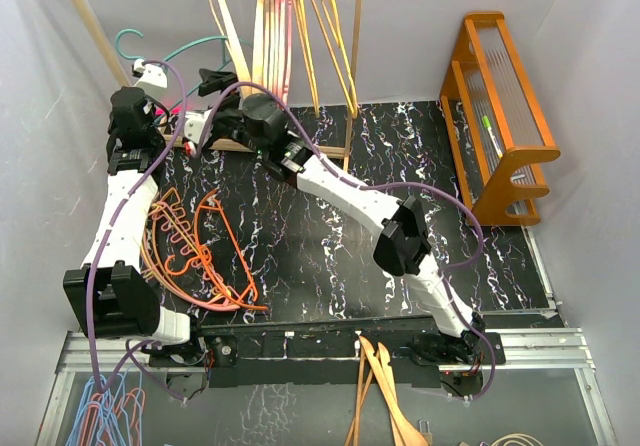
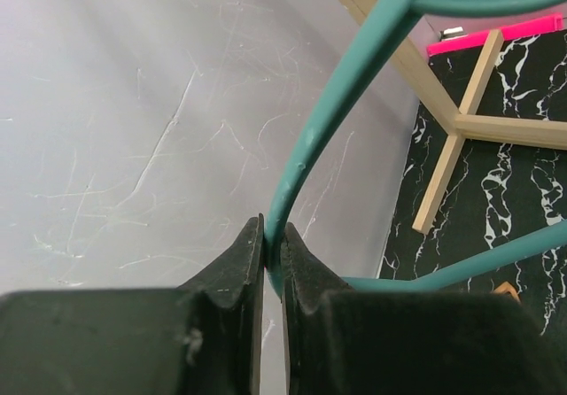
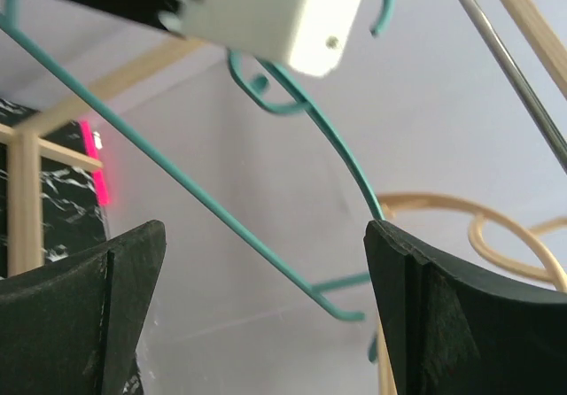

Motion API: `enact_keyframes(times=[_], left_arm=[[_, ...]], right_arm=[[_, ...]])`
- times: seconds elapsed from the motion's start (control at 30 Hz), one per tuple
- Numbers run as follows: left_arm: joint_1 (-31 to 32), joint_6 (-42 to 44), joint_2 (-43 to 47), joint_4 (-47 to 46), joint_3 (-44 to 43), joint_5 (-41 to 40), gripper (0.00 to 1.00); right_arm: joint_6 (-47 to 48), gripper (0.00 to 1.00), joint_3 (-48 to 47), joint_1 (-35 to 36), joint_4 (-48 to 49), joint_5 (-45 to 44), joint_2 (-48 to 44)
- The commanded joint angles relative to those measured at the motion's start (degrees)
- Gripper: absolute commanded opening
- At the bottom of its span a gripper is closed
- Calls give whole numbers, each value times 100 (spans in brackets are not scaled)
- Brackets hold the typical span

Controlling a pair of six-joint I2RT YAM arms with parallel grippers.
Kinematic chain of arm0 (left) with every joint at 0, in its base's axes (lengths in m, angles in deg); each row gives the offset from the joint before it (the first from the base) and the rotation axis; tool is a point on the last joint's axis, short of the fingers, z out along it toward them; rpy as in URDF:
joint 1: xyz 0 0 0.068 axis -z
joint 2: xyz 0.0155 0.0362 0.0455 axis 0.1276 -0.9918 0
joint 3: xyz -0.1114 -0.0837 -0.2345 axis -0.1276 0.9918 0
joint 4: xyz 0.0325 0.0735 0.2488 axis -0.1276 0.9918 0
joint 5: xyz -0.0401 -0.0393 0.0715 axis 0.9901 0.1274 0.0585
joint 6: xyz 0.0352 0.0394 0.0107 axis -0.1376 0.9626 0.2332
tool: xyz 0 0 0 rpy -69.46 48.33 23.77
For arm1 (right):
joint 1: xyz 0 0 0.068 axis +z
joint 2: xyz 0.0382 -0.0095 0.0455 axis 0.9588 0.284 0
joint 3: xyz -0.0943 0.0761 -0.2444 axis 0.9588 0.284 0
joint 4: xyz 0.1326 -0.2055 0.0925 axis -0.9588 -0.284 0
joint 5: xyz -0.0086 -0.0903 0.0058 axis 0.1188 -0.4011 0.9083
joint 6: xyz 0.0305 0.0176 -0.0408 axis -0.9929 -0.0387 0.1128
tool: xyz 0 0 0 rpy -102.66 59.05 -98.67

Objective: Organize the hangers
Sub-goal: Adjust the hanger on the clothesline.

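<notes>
Left gripper [image 2: 273, 249] pinches teal hanger [image 2: 344, 94], wooden rack [image 2: 442, 169] close beside

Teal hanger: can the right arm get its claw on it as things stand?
Probably yes. The right claw is open, and the teal hanger runs across just ahead of the gap between its fingers, with nothing in between. The left claw is shut on the same hanger.
</notes>
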Motion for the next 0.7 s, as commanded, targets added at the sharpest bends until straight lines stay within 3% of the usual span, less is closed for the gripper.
enact_keyframes(times=[0.0, 0.3, 0.5, 0.67], left_arm=[[-19, 141, 229, -333, -26, -44, 0], [-23, 380, 390, -387, -63, -189, 0], [31, 27, 415, 441, -923, -73, 0], [268, 339, 482, 640, -1224, -432, 0]], right_arm=[[80, 100, -446, -291, 433, -397, -120], [250, 100, -111, -874, 339, -218, -471], [270, 100, -69, -1150, 153, -93, -481], [281, 100, -139, -1227, 148, -73, -361]])
